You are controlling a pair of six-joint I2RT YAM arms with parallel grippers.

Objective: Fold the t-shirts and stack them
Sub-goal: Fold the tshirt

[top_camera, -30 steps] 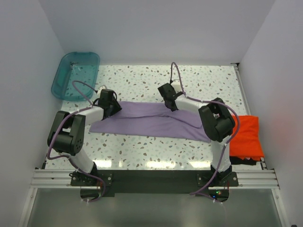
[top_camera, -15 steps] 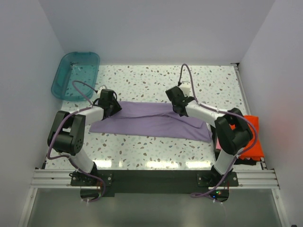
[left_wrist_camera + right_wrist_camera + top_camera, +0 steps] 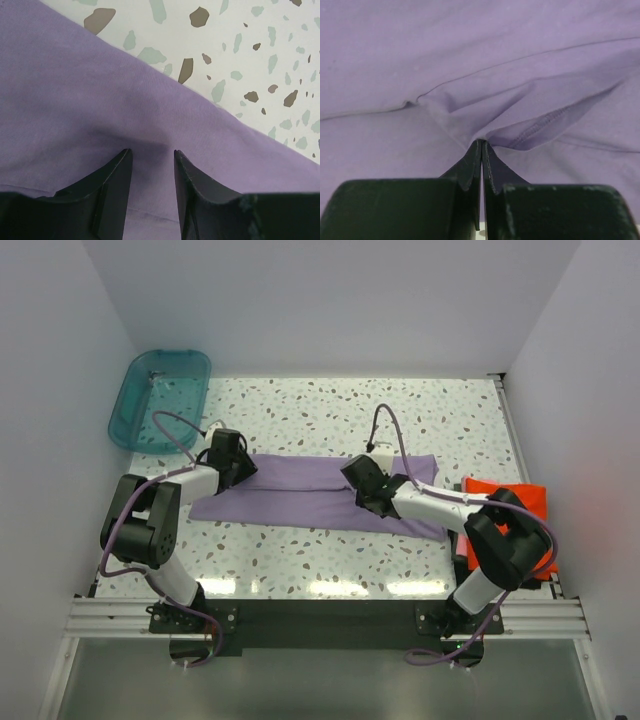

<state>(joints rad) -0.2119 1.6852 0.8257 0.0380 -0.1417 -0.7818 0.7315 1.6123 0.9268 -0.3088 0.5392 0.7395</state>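
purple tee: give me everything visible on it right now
The purple tee is plain lavender cloth, folded into a long band lying flat across the speckled table, with a stitched hem showing. The right gripper is shut, pinching a raised fold near the middle. The left gripper stands partly open over its left end, near the far edge.

flat lavender tee (image 3: 300, 492), folded orange tee (image 3: 528, 490)
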